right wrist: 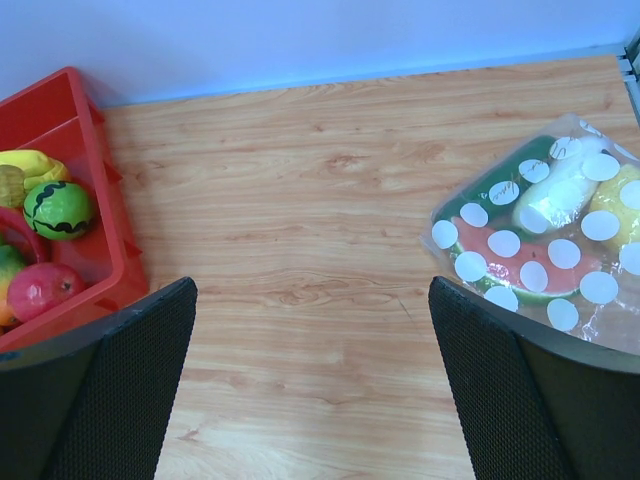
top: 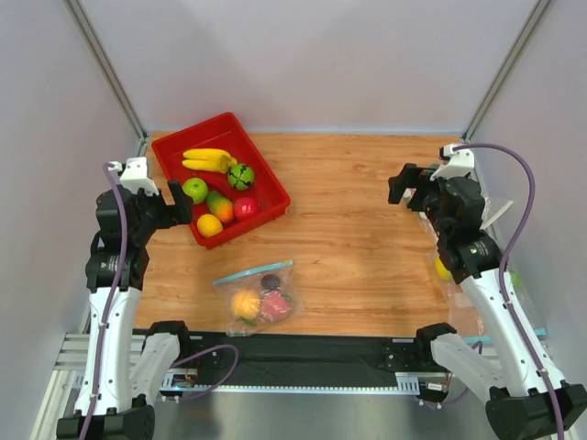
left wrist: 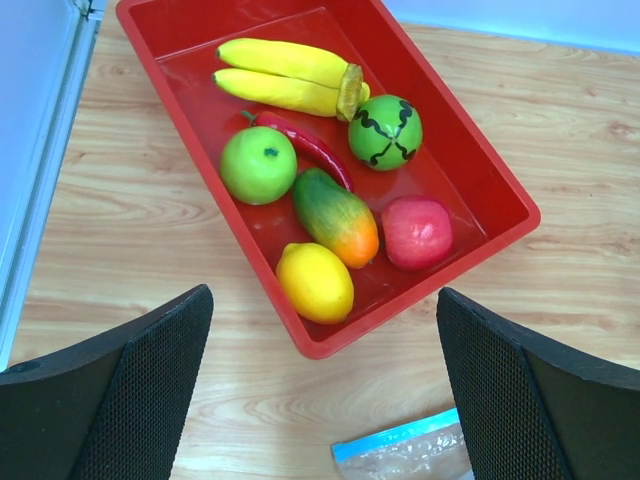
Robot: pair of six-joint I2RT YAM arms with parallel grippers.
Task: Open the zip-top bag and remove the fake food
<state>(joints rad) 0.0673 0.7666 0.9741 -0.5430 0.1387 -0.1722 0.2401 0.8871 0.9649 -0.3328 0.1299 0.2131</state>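
The zip-top bag (top: 259,291) lies flat near the table's front edge, its blue-teal zip strip toward the far side. Inside are the fake food pieces: a yellow-orange fruit (top: 245,303), a pink-red fruit (top: 275,305) and a dark purple fruit (top: 271,281). In the left wrist view only the bag's zip corner (left wrist: 400,448) shows at the bottom. My left gripper (top: 174,203) (left wrist: 325,400) is open and empty, raised at the left, beside the red tray. My right gripper (top: 404,183) (right wrist: 312,390) is open and empty, raised at the right, far from the bag.
A red tray (top: 268,174) at the back left holds yellow bananas (top: 207,159), a green apple (top: 194,190), a small melon (top: 240,176) and other fake fruit. A bigger crinkly bag with white discs (right wrist: 545,235) lies at the right edge, under my right arm.
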